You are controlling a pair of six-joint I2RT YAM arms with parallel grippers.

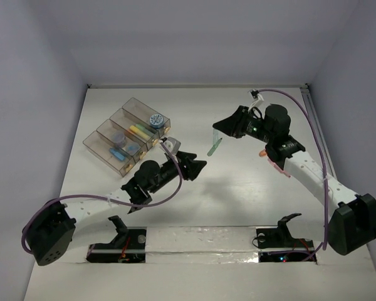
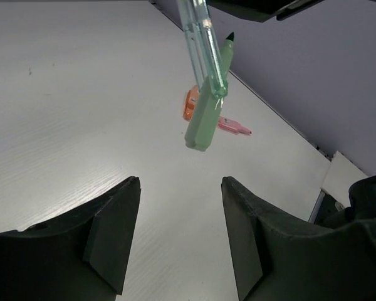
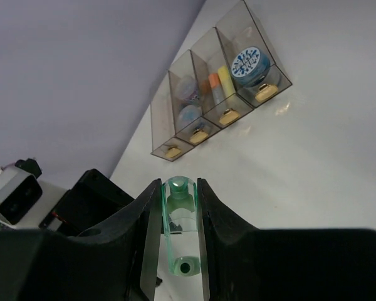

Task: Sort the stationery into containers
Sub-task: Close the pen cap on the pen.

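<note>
Pinching a green pen [image 3: 178,241] near its upper end, the right claw [image 3: 178,194] is held above the surface [image 1: 238,200]. The pen is seen hanging down at a slight tilt, and its lower end appears to be off the surface. Just beyond it, beside the right arm, an orange pen [image 2: 189,105] and a pink pen [image 2: 233,126] are found lying close together on the surface. The left claw [image 1: 197,166] is spread, with nothing between its fingers, and is pointed toward the hanging pen. Behind it, at the far left of the surface, the containers [image 1: 133,108] are set in a slanted row. A tape roll [image 1: 156,120] is kept in the farthest box and a yellow pen [image 1: 138,130] in the next. Bluish pieces [image 1: 118,152] are seen in the two nearer boxes.
</note>
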